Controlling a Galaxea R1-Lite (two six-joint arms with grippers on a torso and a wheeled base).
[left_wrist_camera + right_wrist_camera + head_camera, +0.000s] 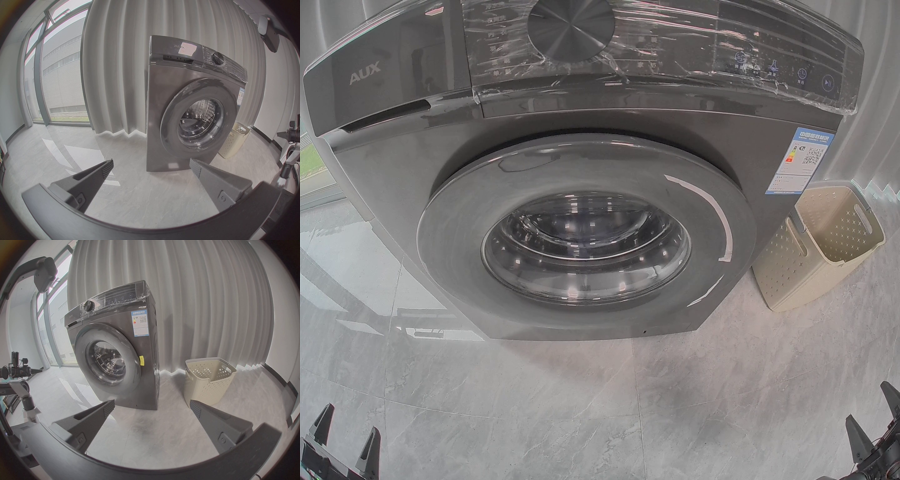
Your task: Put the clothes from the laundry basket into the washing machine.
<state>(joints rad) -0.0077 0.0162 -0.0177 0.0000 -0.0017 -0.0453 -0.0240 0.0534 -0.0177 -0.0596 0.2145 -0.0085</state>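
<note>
Basket (784, 269) on the floor (550, 400), just right of the washer (581, 150), inside hard to see. Round door (456, 250) seemingly shut. Left gripper (349, 422) and right gripper (869, 403) both spread wide, low, well short of the washer.

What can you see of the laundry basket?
The basket is cream plastic, rectangular and open-topped, its walls pierced with small holes and a handle slot near the rim. It stands upright on the grey floor, just right of the washer, with a narrow gap between them. No clothes show inside. Nothing but the floor touches it.
</note>
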